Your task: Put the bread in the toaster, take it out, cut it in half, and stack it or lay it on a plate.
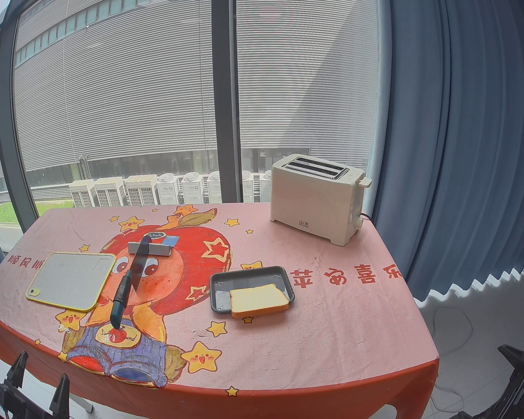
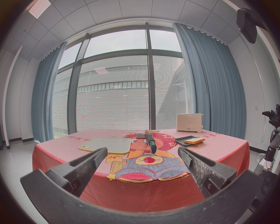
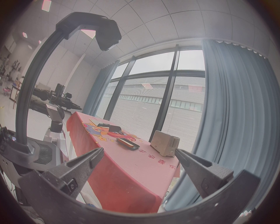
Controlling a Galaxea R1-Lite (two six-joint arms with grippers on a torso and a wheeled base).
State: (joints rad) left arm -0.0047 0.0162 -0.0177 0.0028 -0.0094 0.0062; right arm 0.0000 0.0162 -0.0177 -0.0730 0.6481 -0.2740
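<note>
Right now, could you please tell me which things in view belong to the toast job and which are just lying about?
Job: bread, toaster, knife, cutting board, dark tray holding the bread.
Lying about: grey knife rest, tablecloth, blue curtain.

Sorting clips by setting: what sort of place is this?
Probably an office or lab room set up for a kitchen demo, not a home: panelled ceiling, tall windows facing an industrial building, and a toaster and cutting board on a cloth-covered table.
</note>
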